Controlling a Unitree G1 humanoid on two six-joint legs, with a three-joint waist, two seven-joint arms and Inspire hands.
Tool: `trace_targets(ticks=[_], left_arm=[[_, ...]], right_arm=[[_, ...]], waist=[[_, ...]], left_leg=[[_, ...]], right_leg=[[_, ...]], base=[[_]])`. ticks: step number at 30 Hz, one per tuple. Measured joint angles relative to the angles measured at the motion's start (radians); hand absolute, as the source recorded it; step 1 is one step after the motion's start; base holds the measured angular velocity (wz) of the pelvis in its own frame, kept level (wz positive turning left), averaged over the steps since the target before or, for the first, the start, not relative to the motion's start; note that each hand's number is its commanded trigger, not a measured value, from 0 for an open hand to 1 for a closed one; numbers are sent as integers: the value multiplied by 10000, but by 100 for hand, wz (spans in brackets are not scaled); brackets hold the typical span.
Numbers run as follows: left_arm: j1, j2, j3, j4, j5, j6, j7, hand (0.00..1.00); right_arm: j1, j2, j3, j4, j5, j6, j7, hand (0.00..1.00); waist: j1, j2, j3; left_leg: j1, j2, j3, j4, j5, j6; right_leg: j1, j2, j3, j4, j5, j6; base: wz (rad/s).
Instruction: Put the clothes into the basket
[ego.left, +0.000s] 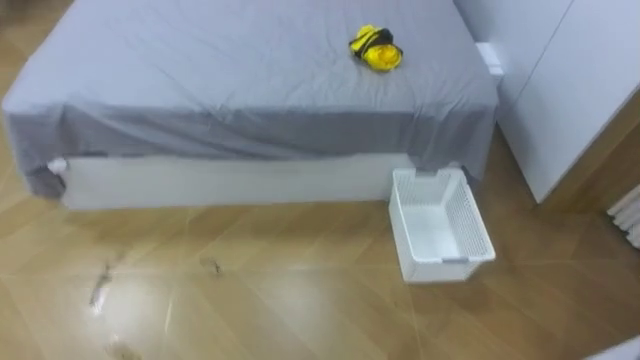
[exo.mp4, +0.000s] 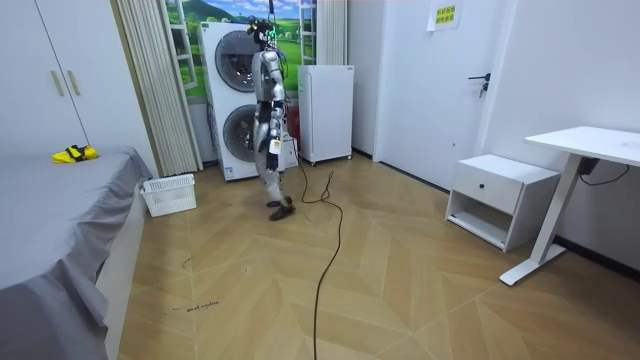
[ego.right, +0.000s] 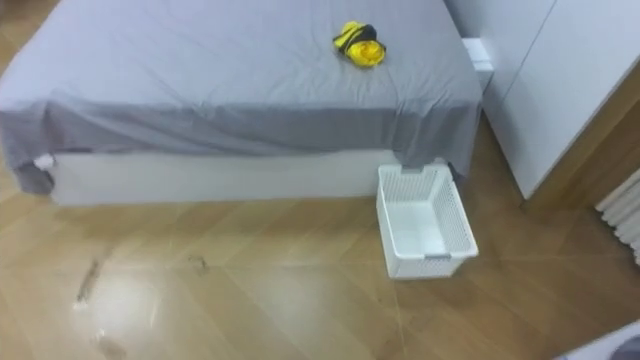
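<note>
A bundled yellow piece of clothing (ego.left: 375, 48) (ego.right: 358, 43) with dark trim lies on the grey bed (ego.left: 220, 70) near its far right corner; in the room view the yellow clothing (exo.mp4: 74, 153) shows at the left. A white slatted basket (ego.left: 440, 225) (ego.right: 424, 220) (exo.mp4: 168, 194) stands empty on the wooden floor against the bed's right foot corner. I stand a couple of metres from the bed, in front of the stacked washing machines (exo.mp4: 232, 100), facing the bed. My left hand (exo.mp4: 262, 147) and right hand (exo.mp4: 277, 148) hang at my hips.
A white wardrobe (ego.left: 570, 90) stands right of the bed, close to the basket. A white cabinet (exo.mp4: 326, 112), a nightstand (exo.mp4: 500, 198) and a desk (exo.mp4: 585, 150) line the room. Small dark marks (ego.left: 100, 285) lie on the floor before the bed.
</note>
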Motion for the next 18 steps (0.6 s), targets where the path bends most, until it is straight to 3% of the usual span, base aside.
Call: trace_targets(ticks=[1,2,3,4,5,6,7,8,9,10,12,13,14,15,16,17,18], left_arm=[[57,-23,-4,-48,-85,-9,36,0],[323,-41,4,-55,-75,-16,104,0],[586,-28,12,-36,-44,-9,221,0],[681,-32,10,-3,-42,-6,281,0],[791,-47,16,46,-42,6,331,0],[838,-81,34,55,-23,7,315,0],[829,-101,37,57,-26,7,292,0],[759,-143,35,61,-38,6,245,0],[562,-157,39,59,-54,-19,198,0],[466,-158,32,54,-64,-30,181,0],[253,-143,7,59,-77,-53,53,0],[233,-114,4,81,-77,-65,55,0],[180,-74,3,70,-187,-115,69,0],[82,-58,-42,-11,-303,-176,103,0],[-8,-45,-146,-45,-262,-208,124,0],[-176,-47,-248,-135,-64,-271,147,0],[-308,-77,-213,-149,225,-379,145,0]], right_arm=[[-39,-8,-1,-2,-5,39,-5,0],[-107,-12,31,-16,-11,111,-16,0],[-110,1,108,1,-101,206,-28,0],[-94,0,180,0,-125,239,-30,0],[-60,-2,196,-4,-174,297,-46,0],[-70,-6,175,-6,-227,339,-71,0],[-68,-6,146,-18,-227,339,-77,0],[-59,-4,13,-28,-245,311,-79,0],[-32,7,-136,-24,-355,301,-78,0],[-59,7,-161,-42,-373,290,-80,0],[-23,9,-217,-189,-377,99,-114,0],[-12,22,-213,-293,-347,84,-160,0],[147,32,-210,-493,-223,12,-240,0],[264,32,-211,-518,-219,-64,-342,0],[299,28,-218,-533,-222,-65,-401,0],[352,15,-268,-660,-222,-113,-432,0],[199,15,-256,-757,-165,-168,-413,0]], waist=[[50,-25,-16],[82,3,-7],[112,63,29],[99,55,27],[86,26,33],[93,-52,36],[64,-108,35],[-5,-169,-27],[-5,-477,-26],[17,-547,13],[44,-471,22],[33,-454,21],[-3,-405,-8],[-61,-438,-8],[-52,-325,-59],[27,-225,-42],[56,-67,31]], left_leg=[[-300,-134,77,-505,161,-35],[-760,-250,264,-1739,725,-108],[-1121,-236,214,-2557,1560,-52],[-1245,-226,165,-2891,1885,-69],[-1436,-206,123,-3338,2495,-25],[-1553,-237,229,-3367,3125,235],[-1597,-303,325,-3257,3413,399],[-1751,-489,559,-2827,3582,773],[-1905,-722,833,-2207,2988,970],[-1957,-809,916,-1884,2780,987],[-1836,-797,1154,-776,1627,1076],[-1635,-821,1221,-713,1369,1101],[-1136,-941,1301,-775,956,1148],[-504,-1084,1297,-1097,685,1247],[-157,-1143,1273,-1348,595,1270],[446,-1206,1072,-1827,500,1296],[1017,-1189,755,-2244,439,1268]], right_leg=[[35,-38,88,-5,-50,5],[109,-86,138,-33,-188,15],[321,-119,192,-35,-384,44],[434,-133,230,-33,-507,66],[644,-169,349,-34,-776,140],[804,-333,447,-47,-1007,272],[923,-438,465,-65,-1114,378],[967,-711,449,-154,-1315,567],[1069,-1083,417,-221,-1407,742],[1124,-1235,403,-186,-1395,827],[1006,-1530,252,1170,-1076,1390],[833,-1575,127,1920,-887,1566],[425,-1761,-118,3513,-162,1586],[41,-1937,-265,4861,1152,1545],[-173,-1960,-281,5439,1978,1460],[-789,-1946,-300,6512,2203,1237],[-1566,-1703,-502,7144,1294,960]], base=[[-30],[-52],[-49],[-37],[-27],[-22],[-9],[0],[0],[-18],[-17],[0],[26],[38],[42],[19],[12]])
